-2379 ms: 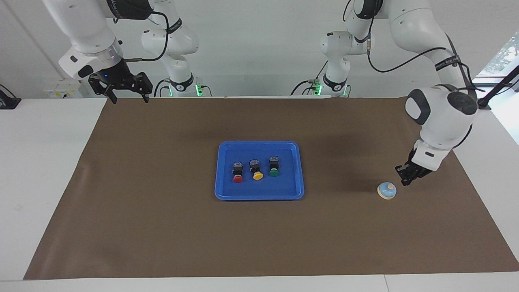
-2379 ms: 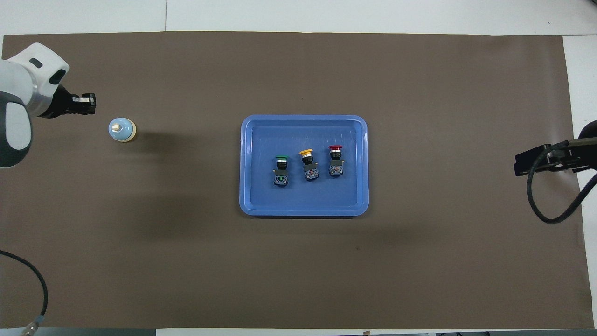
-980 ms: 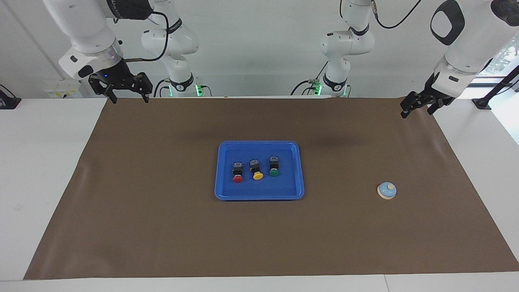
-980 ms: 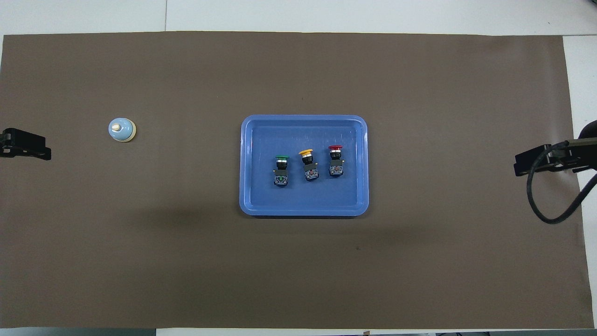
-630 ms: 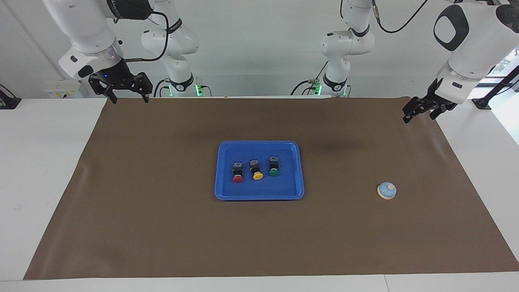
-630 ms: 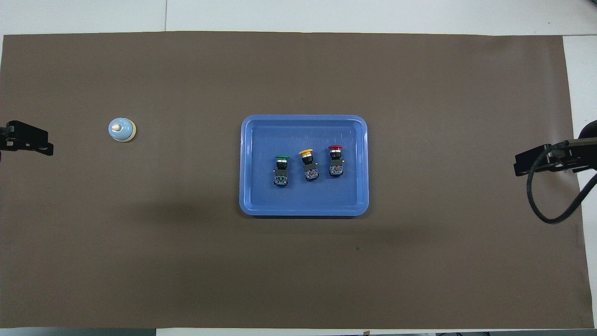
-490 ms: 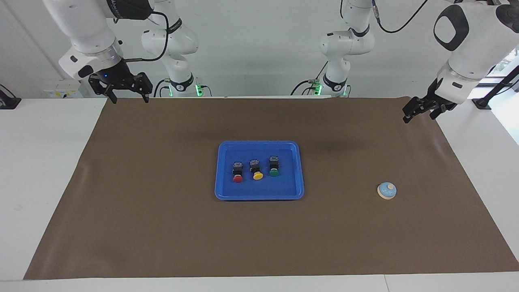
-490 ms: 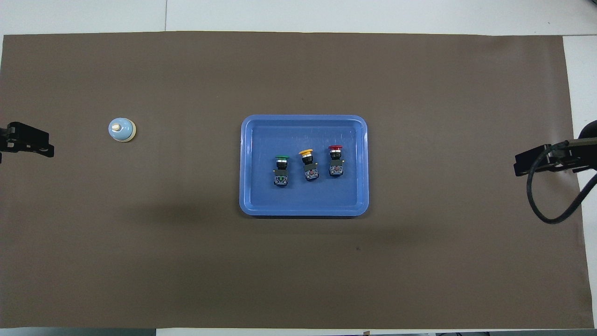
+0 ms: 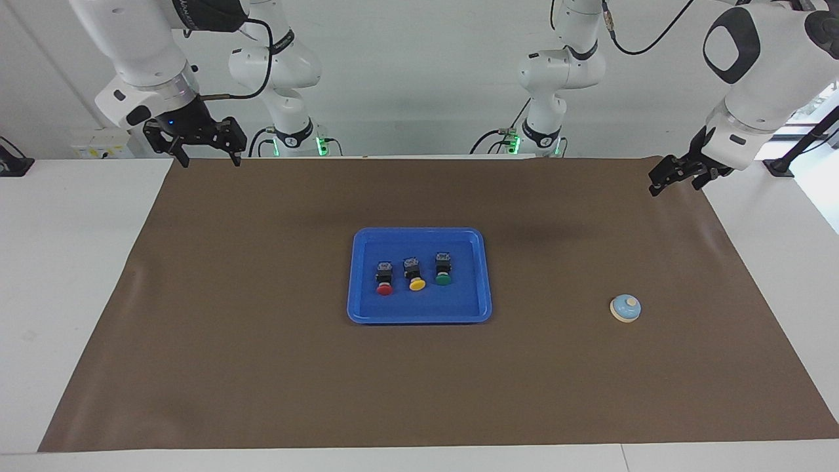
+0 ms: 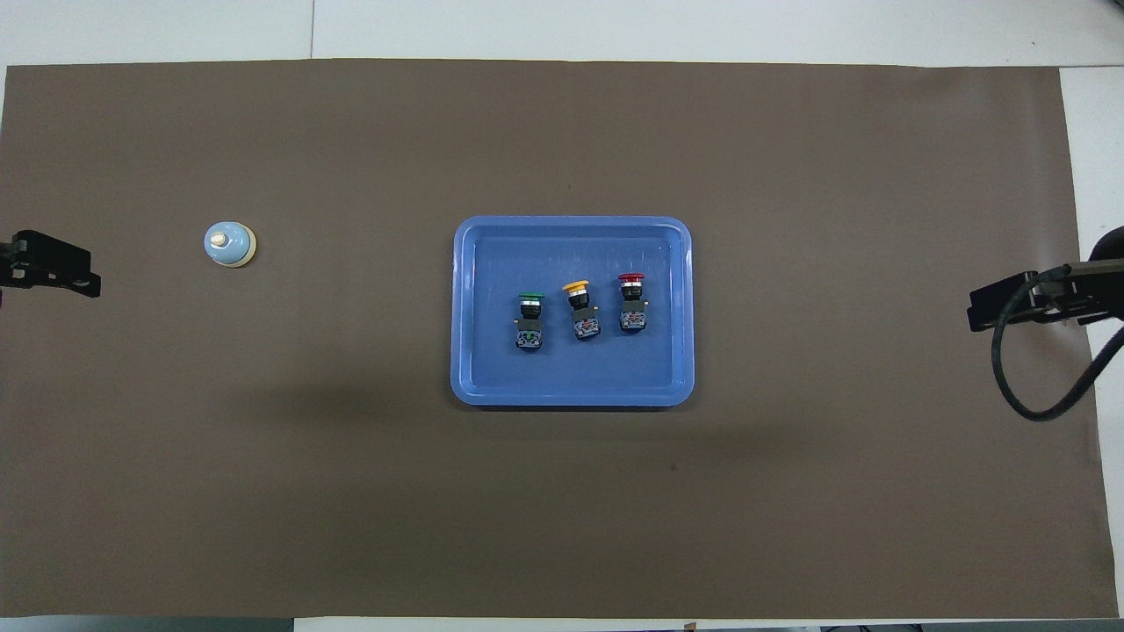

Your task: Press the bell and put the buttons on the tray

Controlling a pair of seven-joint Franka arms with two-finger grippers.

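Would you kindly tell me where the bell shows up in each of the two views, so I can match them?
Facing view: the bell sits on the brown mat toward the picture's right, level with the lower edge of the blue tray.
Overhead view: the bell sits toward the picture's left, level with the tray's upper edge.
Shared landmark: the blue tray at the mat's middle.

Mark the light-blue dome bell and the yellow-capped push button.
light-blue dome bell point(image 9: 625, 308), facing view, on the dome beside the cream knob
yellow-capped push button point(image 10: 577, 287), overhead view, on the yellow cap
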